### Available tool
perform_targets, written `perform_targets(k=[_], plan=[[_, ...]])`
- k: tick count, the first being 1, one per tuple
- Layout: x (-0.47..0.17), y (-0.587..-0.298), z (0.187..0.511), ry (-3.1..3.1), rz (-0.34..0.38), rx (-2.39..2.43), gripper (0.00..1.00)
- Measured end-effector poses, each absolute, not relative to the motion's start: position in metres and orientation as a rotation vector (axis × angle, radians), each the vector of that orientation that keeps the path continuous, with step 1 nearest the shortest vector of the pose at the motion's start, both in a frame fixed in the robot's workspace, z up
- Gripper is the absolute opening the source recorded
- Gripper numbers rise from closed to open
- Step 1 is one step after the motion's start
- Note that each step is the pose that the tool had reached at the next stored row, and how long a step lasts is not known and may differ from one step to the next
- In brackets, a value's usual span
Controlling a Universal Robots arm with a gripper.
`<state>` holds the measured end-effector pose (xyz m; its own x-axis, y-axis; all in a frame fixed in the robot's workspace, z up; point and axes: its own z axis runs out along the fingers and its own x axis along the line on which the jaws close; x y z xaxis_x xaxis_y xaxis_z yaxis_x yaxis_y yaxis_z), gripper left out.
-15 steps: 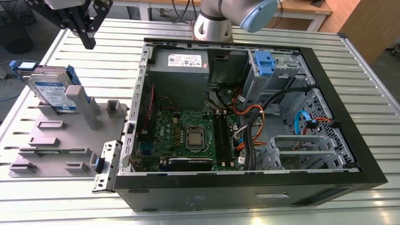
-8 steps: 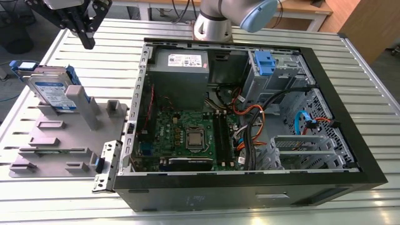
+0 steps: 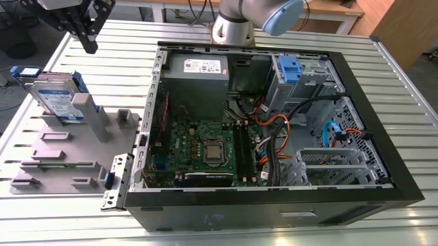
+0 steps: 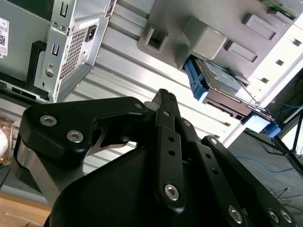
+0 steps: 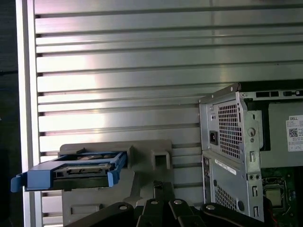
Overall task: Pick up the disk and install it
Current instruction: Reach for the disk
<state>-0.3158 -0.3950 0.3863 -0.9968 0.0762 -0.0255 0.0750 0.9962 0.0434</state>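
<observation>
Gripper (image 3: 90,47), jaws together and empty, hovers near disk (image 3: 58,97), propped edge-up in grey stand (image 3: 68,154), presumably for easy grasping.

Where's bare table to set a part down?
Bare slatted metal table at the exterior view's right of the open black computer case, and nearside of the grey plastic fixture plate. Crowded: fixture with silver rectangular disk; cabled case interior.

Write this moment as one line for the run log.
claw: shut, empty, apart from disk | disk: resting on grey holder, untouched | computer case: open

Print on the white sticker (image 3: 203,65) unreadable
</observation>
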Motion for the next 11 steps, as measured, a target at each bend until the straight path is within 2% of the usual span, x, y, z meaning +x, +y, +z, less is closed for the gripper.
perform_targets(k=[11], plan=[[-0.334, -0.395, 0.386, 3.112, 0.066, 0.118, 0.11]])
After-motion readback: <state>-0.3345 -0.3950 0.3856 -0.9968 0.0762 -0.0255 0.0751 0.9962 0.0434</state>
